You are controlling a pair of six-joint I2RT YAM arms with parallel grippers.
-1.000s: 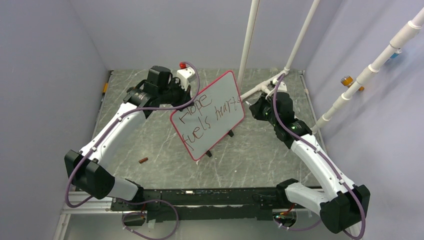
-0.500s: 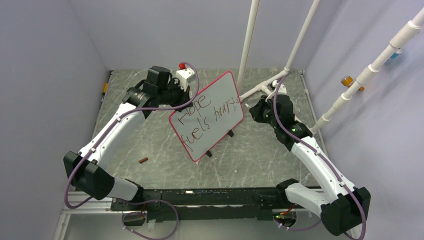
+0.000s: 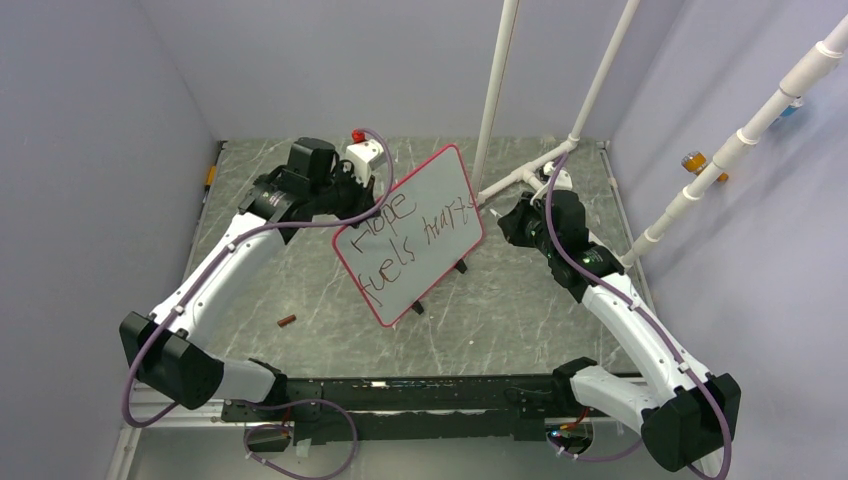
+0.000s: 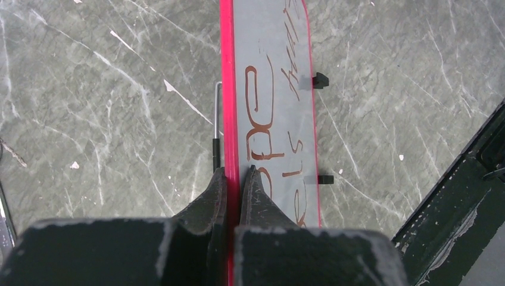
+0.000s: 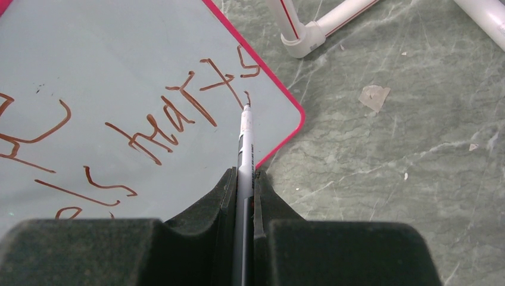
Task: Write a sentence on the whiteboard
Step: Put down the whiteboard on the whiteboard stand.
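Your right pincer [image 5: 241, 177] is clamped on a marker [image 5: 245, 140]. The barrel runs straight out between the jaws, and the tip is held off the whiteboard [image 5: 107, 53], just past the last letter of the sentence [image 5: 172, 116], near the red frame at the board's three o'clock corner. Your left pincer [image 4: 233, 177] is closed flat on the frame at about ten o'clock in the top view. It holds the board tilted, with its two black feet at five o'clock; whether they touch the surface [image 3: 300, 270] I cannot tell.

I judge the board light, stiff and slick-faced, so with one edge grip it would likely pivot if you press hard. Keep marker pressure gentle. Take hold by the frame, never the written face, which would probably smear.

A small brown piece [image 3: 286, 321] lies at seven o'clock from the board, and white pipes [image 3: 497, 80] stand at one o'clock.
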